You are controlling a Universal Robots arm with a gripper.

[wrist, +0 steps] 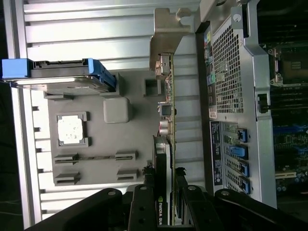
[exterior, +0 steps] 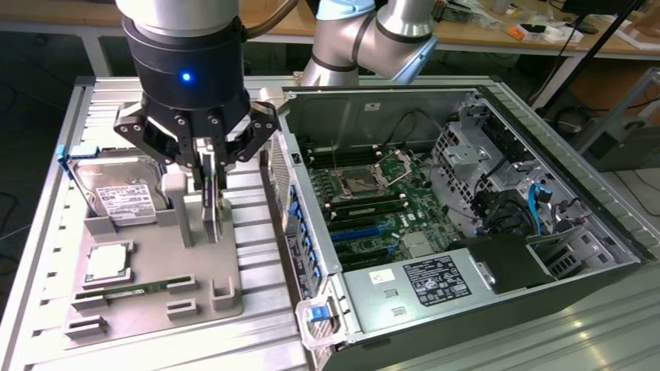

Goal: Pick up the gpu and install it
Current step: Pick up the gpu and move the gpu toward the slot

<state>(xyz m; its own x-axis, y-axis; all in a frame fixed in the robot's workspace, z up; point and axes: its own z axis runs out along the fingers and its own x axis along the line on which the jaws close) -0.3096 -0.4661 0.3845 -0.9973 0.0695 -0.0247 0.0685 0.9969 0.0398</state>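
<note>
**Card pinched on edge above the tray: hold it steady**

The pincer [exterior: 210,174] is closed on the gpu [exterior: 213,209], one finger on each flat face of the card. The card hangs from the pincer above the grey parts tray [exterior: 206,272], near the tray edge that faces the open computer case [exterior: 469,255]. In the wrist view the gpu [wrist: 163,149] shows edge-on between the fingers, and its pale metal bracket [wrist: 168,33] reaches past the tray's far edge over the slatted table [wrist: 96,29]. The card's lower edge has left the tray's posts.

I cannot tell whether the step in hand is the pick-up or the carry to the case. To do it well:

- Hold the grip where it is, on the cooler body. The grip seems to sit towards the end away from the bracket, so the bracket end may sag. A slow move gives time to notice that.
- Watch the side near the case. The perforated rear wall [wrist: 226,62] stands just beside the card, and the bracket could catch it.
- The hard drive [exterior: 119,193], the processor [exterior: 108,263] and the memory stick [exterior: 134,289] lie well apart on the tray's other side and should not be disturbed.
</note>
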